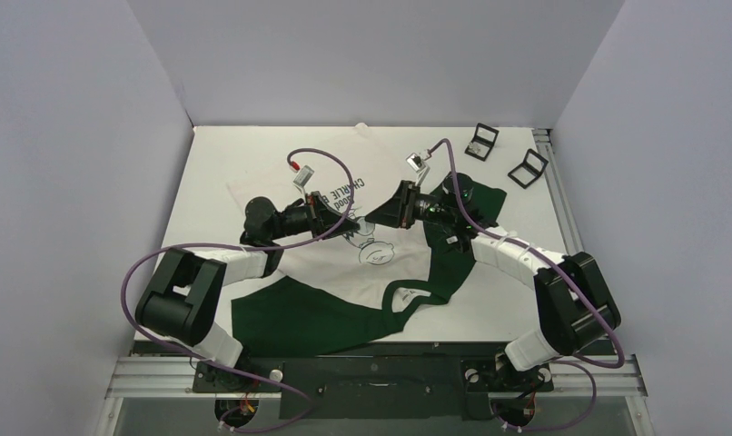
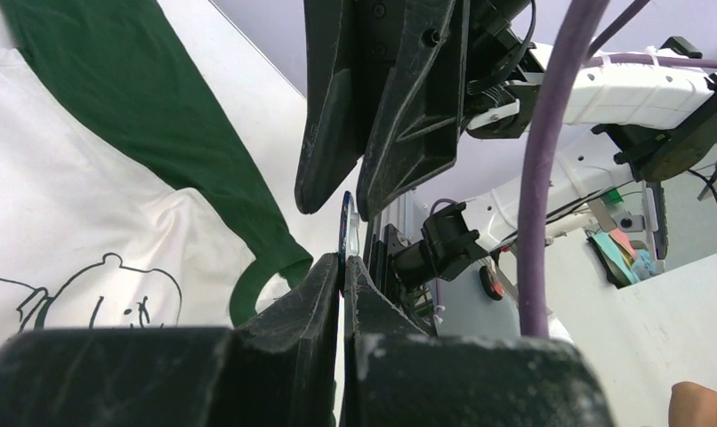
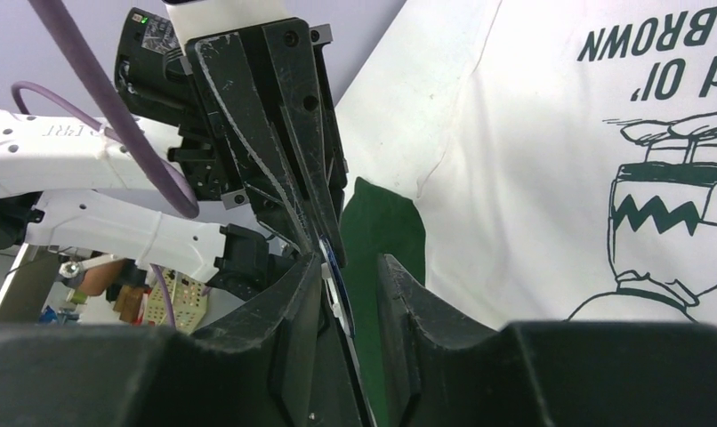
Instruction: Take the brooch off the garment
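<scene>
brooch [image 2: 347, 224], a thin disc edge-on at frame centre, is pinched in the clenched left gripper [image 2: 342, 263]. the right gripper [image 3: 348, 263] straddles it, jaws apart, seemingly clear above the garment [image 1: 335, 277].

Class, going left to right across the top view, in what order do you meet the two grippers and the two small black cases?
Left gripper → right gripper → far case → near case.
</scene>
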Robot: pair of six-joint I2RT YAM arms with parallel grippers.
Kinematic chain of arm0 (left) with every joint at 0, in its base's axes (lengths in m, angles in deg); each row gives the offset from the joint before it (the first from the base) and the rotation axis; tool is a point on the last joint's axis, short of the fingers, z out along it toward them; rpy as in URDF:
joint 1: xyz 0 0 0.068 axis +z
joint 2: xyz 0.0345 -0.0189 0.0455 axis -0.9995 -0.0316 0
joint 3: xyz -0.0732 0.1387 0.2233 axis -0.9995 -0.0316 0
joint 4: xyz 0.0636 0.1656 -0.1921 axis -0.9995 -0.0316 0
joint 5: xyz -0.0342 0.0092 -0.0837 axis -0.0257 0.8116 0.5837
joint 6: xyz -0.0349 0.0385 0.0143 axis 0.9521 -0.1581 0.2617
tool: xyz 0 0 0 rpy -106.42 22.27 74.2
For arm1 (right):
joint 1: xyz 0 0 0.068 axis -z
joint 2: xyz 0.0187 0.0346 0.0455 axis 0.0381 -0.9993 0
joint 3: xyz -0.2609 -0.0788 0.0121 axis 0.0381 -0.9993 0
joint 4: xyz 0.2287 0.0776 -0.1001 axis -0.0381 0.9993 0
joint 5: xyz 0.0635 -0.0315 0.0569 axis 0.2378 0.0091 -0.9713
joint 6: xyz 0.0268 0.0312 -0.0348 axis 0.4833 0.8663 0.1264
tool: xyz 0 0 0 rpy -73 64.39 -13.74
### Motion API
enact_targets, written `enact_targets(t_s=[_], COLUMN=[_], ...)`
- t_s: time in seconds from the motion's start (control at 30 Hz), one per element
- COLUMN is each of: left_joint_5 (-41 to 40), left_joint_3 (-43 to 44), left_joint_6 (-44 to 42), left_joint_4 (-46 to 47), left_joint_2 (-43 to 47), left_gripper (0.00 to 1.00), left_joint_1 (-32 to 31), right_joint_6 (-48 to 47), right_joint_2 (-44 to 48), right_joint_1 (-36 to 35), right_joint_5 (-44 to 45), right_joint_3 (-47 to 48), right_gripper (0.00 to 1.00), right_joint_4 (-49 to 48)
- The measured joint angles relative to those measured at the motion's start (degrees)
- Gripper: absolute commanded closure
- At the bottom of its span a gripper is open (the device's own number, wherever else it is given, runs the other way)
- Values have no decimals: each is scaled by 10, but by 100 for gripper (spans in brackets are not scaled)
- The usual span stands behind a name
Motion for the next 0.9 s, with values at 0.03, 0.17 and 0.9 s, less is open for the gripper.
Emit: enact_targets(t_s=[0.03,0.17,0.9], left_joint_5=[2,10,15], left_joint_3=[0,0,0], left_joint_6=[7,38,75], left_joint_4=[8,45,88], left_joint_2=[-3,-19,-32], left_gripper=[100,100,100], left_joint_1=[0,5,11], right_joint_6=[4,16,20], right_joint_2=[1,7,10], right_joint_1=[1,7,4], right_joint_5=[-1,-6,-25], right_joint_3=[-2,-11,-21], right_gripper=[77,79,97], right_joint_4=[-6,-24,-34])
